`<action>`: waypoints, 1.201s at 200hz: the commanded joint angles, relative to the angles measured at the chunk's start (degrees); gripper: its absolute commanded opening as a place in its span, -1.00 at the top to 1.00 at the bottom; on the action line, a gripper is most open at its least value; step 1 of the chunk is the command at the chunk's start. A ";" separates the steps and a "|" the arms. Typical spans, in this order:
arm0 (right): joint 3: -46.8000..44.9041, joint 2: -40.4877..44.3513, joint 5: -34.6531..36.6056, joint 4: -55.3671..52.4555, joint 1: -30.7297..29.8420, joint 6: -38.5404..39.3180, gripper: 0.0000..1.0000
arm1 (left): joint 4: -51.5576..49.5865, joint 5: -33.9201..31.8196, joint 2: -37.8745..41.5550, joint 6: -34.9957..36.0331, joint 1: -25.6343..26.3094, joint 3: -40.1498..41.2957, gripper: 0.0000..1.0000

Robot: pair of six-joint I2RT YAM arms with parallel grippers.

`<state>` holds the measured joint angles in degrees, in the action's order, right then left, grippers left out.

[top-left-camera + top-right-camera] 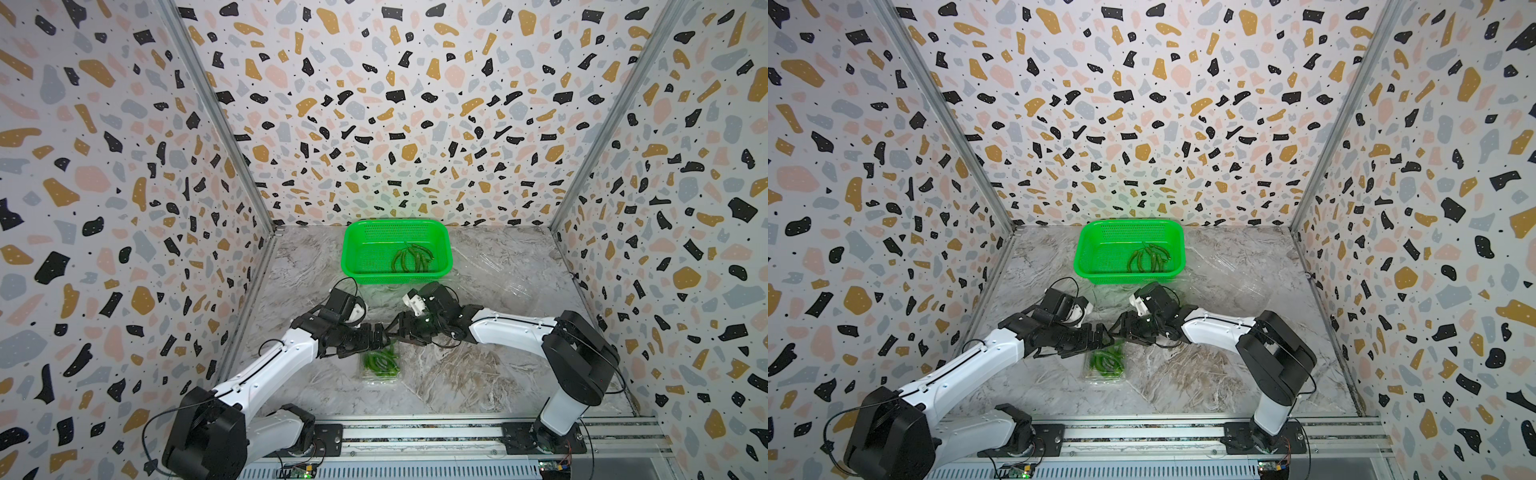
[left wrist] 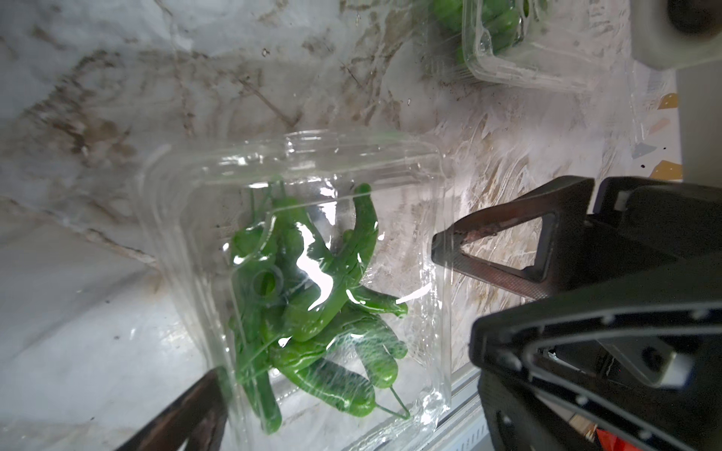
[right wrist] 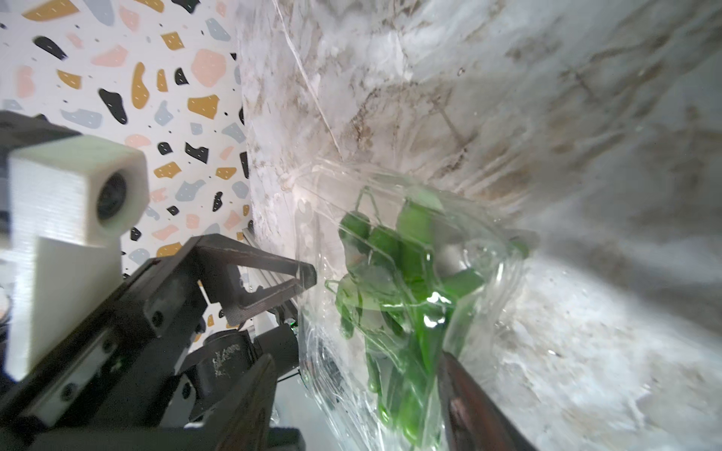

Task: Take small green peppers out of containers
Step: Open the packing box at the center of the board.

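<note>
A clear container point(image 1: 380, 377) point(image 2: 187, 218) point(image 3: 496, 242) with several small green peppers point(image 1: 380, 362) point(image 2: 312, 312) inside lies at the table's middle, under both grippers. My right gripper point(image 1: 401, 330) point(image 3: 357, 406) is open at the container's end, with crinkled plastic filling the space between its fingers point(image 3: 469, 398). My left gripper point(image 1: 380, 338) point(image 2: 359, 421) faces it, wide open around the container's other side. Both of its fingers point(image 2: 187, 414) show. A second container point(image 2: 527, 66) with peppers point(image 2: 496, 19) appears in the left wrist view.
A bright green basket point(image 1: 353, 249) at the back holds several loose peppers point(image 1: 413, 259). A faint clear plastic pack point(image 1: 1246, 286) lies to its right. Patterned walls close in three sides. A metal rail point(image 1: 415, 434) runs along the front edge.
</note>
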<state>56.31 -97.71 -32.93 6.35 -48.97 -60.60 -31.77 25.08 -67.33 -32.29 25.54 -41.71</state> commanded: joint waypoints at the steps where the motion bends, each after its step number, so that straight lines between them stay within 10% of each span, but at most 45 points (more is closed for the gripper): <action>1: -2.57 2.72 -6.68 13.01 -1.59 -4.91 -0.32 | 6.49 4.83 0.09 -1.29 0.50 1.40 -0.98; 141: -13.66 6.85 -9.98 33.32 -1.61 -15.43 -0.31 | 4.62 3.25 -1.40 0.03 0.48 -1.58 -0.98; 240: -6.70 16.42 -4.95 -5.21 4.28 3.60 -0.39 | -11.30 -9.08 0.62 9.18 0.56 -8.67 -0.98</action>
<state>46.48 -87.09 -39.09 12.47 -47.48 -64.03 -38.46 19.66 -67.99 -27.00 25.74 -47.92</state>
